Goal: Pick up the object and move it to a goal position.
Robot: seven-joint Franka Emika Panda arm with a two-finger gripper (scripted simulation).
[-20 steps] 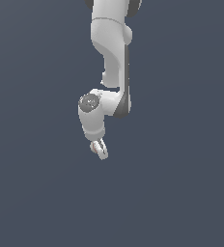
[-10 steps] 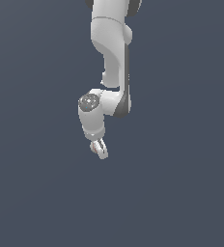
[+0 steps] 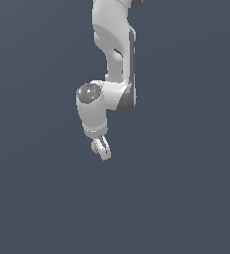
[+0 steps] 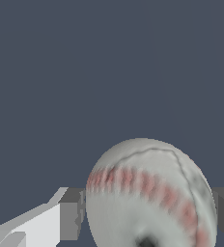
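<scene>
I see the ball (image 4: pixel 150 195) as an off-white sphere with a curved row of reddish stitch marks and a thin grey seam line, like a baseball. It sits pinched between the two fingers of the hand (image 3: pixel 100 147). In the exterior view only a sliver of it (image 3: pixel 95 147) shows.

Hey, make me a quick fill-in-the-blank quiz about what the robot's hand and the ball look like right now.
1. The hand is closed on a small off-white ______.
2. The seam marks on the ball are ______ in color.
3. In the wrist view, one gray finger shows on each ______ of the ball.

Missing words: ball; reddish; side
</scene>
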